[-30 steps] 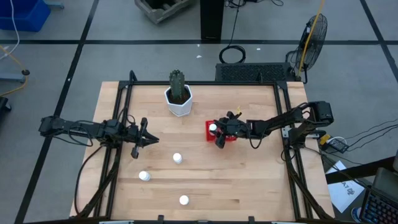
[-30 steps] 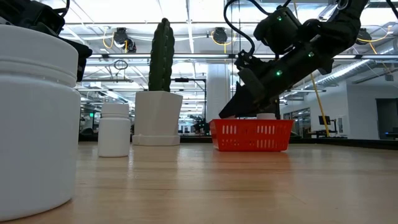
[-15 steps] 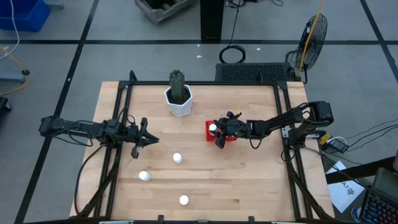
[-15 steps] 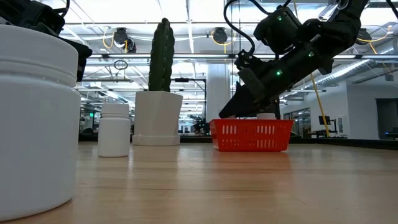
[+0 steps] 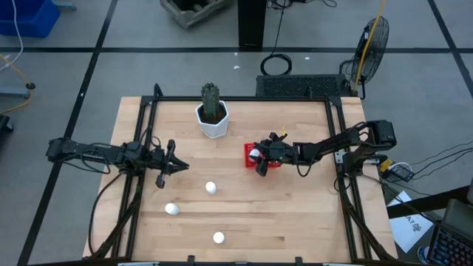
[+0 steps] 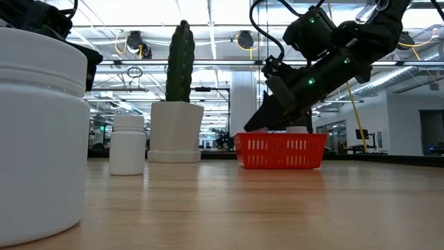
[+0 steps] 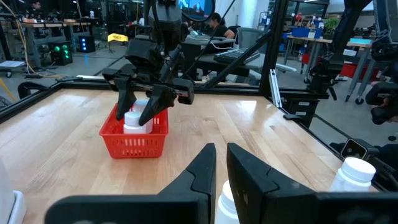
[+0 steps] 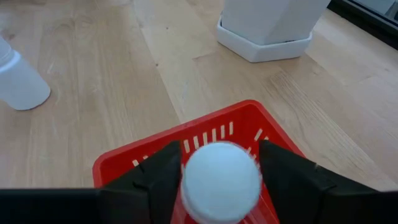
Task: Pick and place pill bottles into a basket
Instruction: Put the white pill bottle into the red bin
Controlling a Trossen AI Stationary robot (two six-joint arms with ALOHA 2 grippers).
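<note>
My right gripper (image 5: 256, 157) hangs over the red basket (image 5: 270, 164), opening around a white pill bottle (image 8: 221, 180) whose lower part is inside the basket. In the left wrist view, white shows beside that bottle in the basket (image 7: 134, 140); I cannot tell if it is a second bottle. Three more bottles stand on their bases on the table, at the middle (image 5: 211, 188), nearer left (image 5: 171, 209) and by the near edge (image 5: 218, 238). My left gripper (image 5: 176, 165) is shut and empty at the table's left, above the wood. My right gripper has let go of the bottle, its round cap (image 8: 189, 182) between its two fingers (image 8: 158, 177), one on each side. The fingers slant down from the table's right side. The bottle stays upright, its cap (image 6: 297, 129) just above the basket's rim; its base is hidden by the basket wall.
A white faceted pot with a green cactus (image 5: 213, 118) stands on the far side of the table, left of the basket. Black frame rails run along the table's left (image 5: 137, 185) and right (image 5: 341, 185) sides. Bare wood lies between the basket and the loose bottles.
</note>
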